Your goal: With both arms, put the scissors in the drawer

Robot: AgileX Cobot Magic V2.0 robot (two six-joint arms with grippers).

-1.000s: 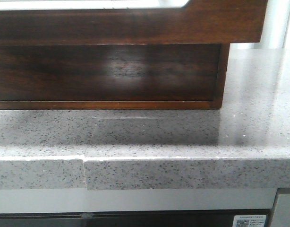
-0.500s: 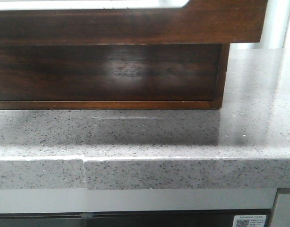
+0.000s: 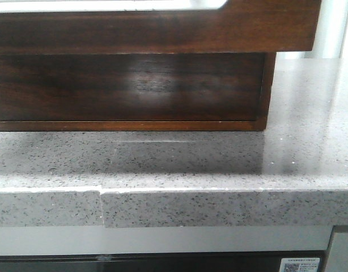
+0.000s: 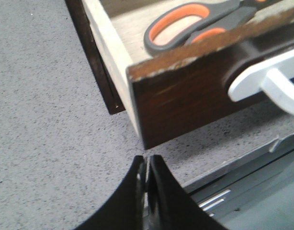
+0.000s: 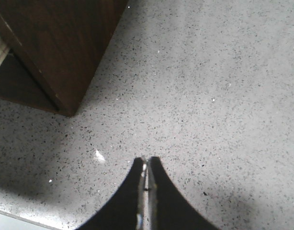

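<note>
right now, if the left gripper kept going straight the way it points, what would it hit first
Probably the drawer: the left gripper, fingers shut and empty, points at the bottom corner of its dark front panel, with only a strip of grey countertop between. Depth is unclear; it may touch the countertop first.

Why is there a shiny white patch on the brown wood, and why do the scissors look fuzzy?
Front view: light glares off the glossy drawer front, and a shadow darkens the counter below. Left wrist view: the scissors and white handle are slightly blurred, the left gripper dark. Right wrist view: the right gripper sits over a shadowed counter.
</note>
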